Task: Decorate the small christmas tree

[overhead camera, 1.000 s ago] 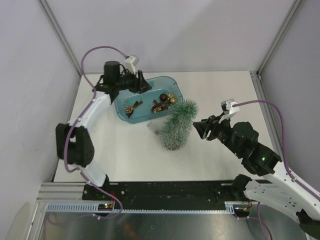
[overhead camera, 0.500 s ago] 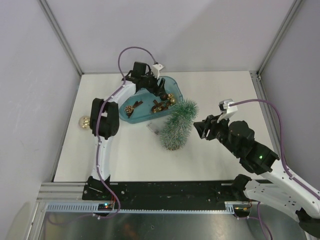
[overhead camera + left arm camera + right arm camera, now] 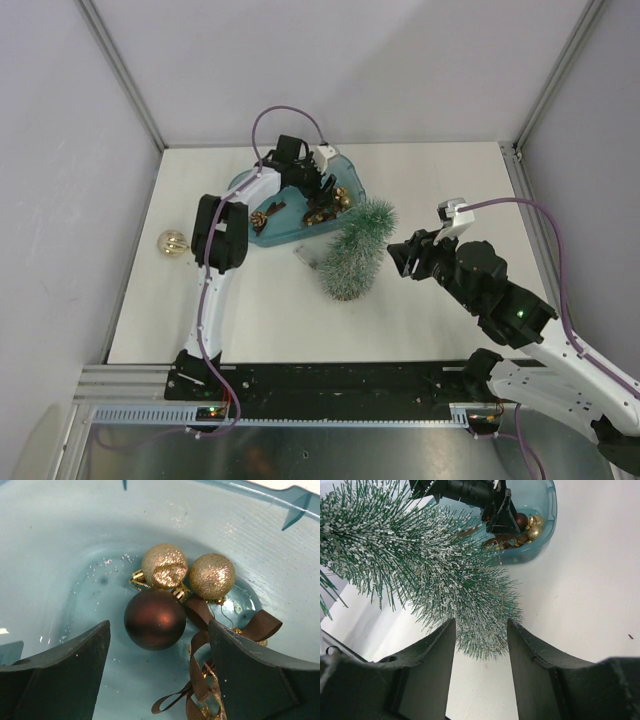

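The small christmas tree [image 3: 356,250], frosted green and bristly, lies tilted on the white table beside the translucent blue tub [image 3: 247,231]. My left gripper [image 3: 321,186] is down inside the tub and open. A brown ball [image 3: 155,619] sits just ahead of the left gripper [image 3: 159,630], between its two fingers and untouched. Two gold glitter balls [image 3: 164,566] [image 3: 212,576] lie behind the brown one, and a brown ribbon [image 3: 199,680] lies by the right finger. My right gripper [image 3: 405,258] stands open just right of the tree [image 3: 435,565], and the bristles end short of the right gripper [image 3: 481,630].
A loose gold ball [image 3: 172,243] rests on the table near the left wall. A small pine cone [image 3: 259,217] and a brown bow [image 3: 272,210] lie in the tub's left half. A small pale scrap [image 3: 307,256] sits left of the tree. Walls close in on three sides.
My left arm has swung right from the tub's back left corner into the tub, and its jaws have opened wider. The gold ball by the left wall has come into view. The right arm has not moved.
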